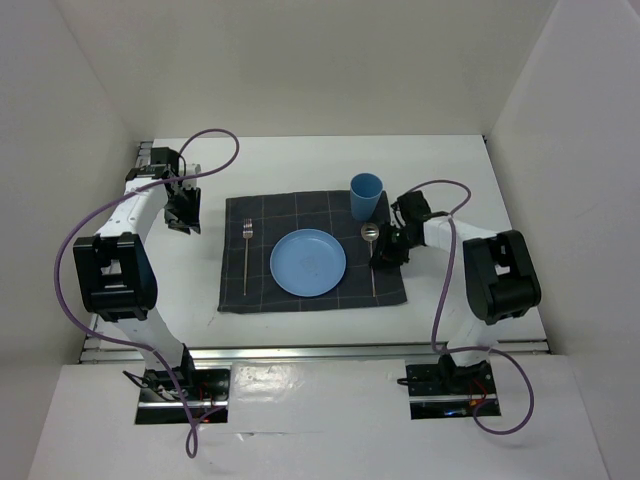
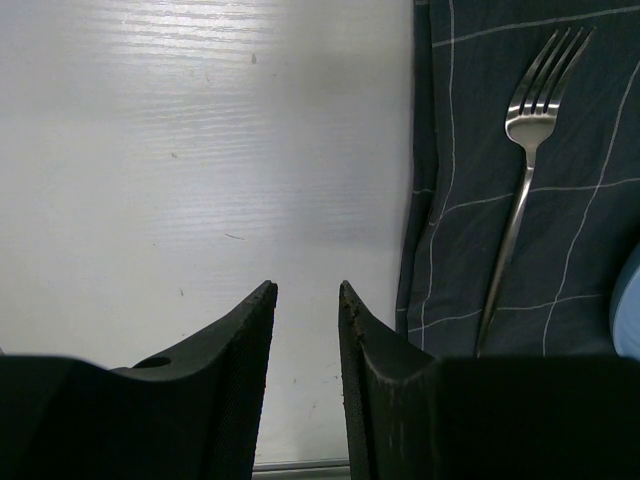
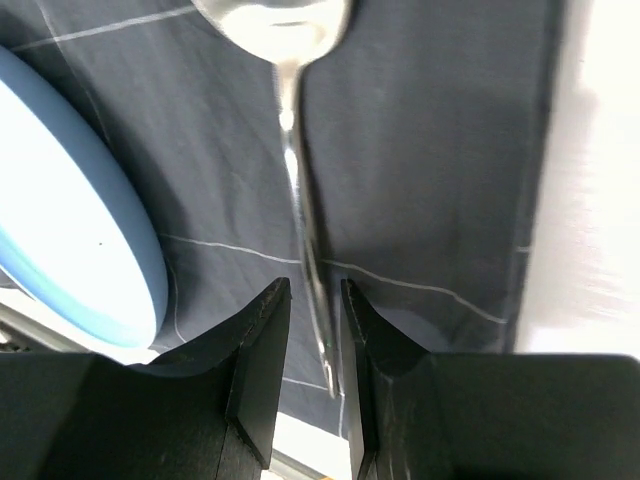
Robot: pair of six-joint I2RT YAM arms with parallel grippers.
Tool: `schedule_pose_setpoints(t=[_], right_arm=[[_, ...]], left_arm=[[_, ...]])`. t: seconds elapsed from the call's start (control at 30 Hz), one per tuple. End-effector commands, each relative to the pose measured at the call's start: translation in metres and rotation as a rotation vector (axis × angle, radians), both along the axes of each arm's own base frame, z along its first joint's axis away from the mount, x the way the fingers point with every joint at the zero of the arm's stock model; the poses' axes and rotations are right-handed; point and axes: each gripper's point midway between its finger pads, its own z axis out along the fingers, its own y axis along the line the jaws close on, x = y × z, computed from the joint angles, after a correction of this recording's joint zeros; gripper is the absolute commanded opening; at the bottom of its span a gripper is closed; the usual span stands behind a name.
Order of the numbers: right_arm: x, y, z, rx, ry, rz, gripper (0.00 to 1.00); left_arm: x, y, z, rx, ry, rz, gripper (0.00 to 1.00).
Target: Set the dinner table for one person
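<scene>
The white desk [image 1: 300, 160] fills the walled bay under both arms. The left hand [image 2: 305, 290] hovers over bare desk beside the checked placemat [image 1: 300, 212], jaws narrow and empty. Fork [image 1: 246, 255], blue plate [image 1: 308, 263], spoon [image 3: 298, 170] and cup [image 1: 366, 195] are laid. The right hand [image 3: 315, 292] straddles the spoon handle, jaws narrow; whether they pinch it I cannot tell. The step looks like placing the spoon, and next comes a clean lift away. Only the right wrist view shows the handle between the jaws.
</scene>
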Motion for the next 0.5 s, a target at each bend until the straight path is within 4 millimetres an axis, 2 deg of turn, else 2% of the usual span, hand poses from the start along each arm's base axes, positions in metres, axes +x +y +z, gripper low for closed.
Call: schedule_pose_setpoints(t=[0.0, 0.03, 0.07, 0.2, 0.23, 0.33, 0.37, 0.4, 0.47], right_arm=[[0.017, 0.003, 0.033, -0.033, -0.112, 0.000, 0.34], [0.016, -0.004, 0.034, -0.069, -0.122, -0.018, 0.34], [0.017, -0.009, 0.049, -0.082, -0.164, -0.042, 0.34], [0.020, -0.051, 0.064, -0.176, -0.212, -0.164, 0.39], [0.012, -0.056, 0.059, -0.182, -0.192, -0.174, 0.40], [0.008, -0.063, 0.072, -0.167, -0.219, -0.215, 0.44], [0.002, -0.065, 0.068, -0.181, -0.203, -0.218, 0.46], [-0.006, -0.069, 0.063, -0.196, -0.176, -0.230, 0.58], [-0.014, -0.075, 0.059, -0.231, -0.144, -0.239, 0.64]], left_arm=[[0.005, -0.002, 0.004, -0.007, -0.014, -0.031, 0.39], [0.005, 0.000, 0.004, 0.005, -0.014, -0.037, 0.39], [0.005, 0.002, 0.004, 0.019, -0.013, -0.043, 0.39], [0.003, 0.005, -0.001, 0.039, -0.005, -0.067, 0.39], [0.003, 0.005, -0.001, 0.039, -0.005, -0.068, 0.39], [0.000, 0.007, -0.005, 0.048, 0.016, -0.073, 0.37], [-0.003, 0.006, -0.008, 0.047, 0.025, -0.074, 0.37], [0.000, 0.008, -0.004, 0.058, 0.003, -0.094, 0.37], [0.006, 0.007, 0.003, 0.057, -0.022, -0.130, 0.38]])
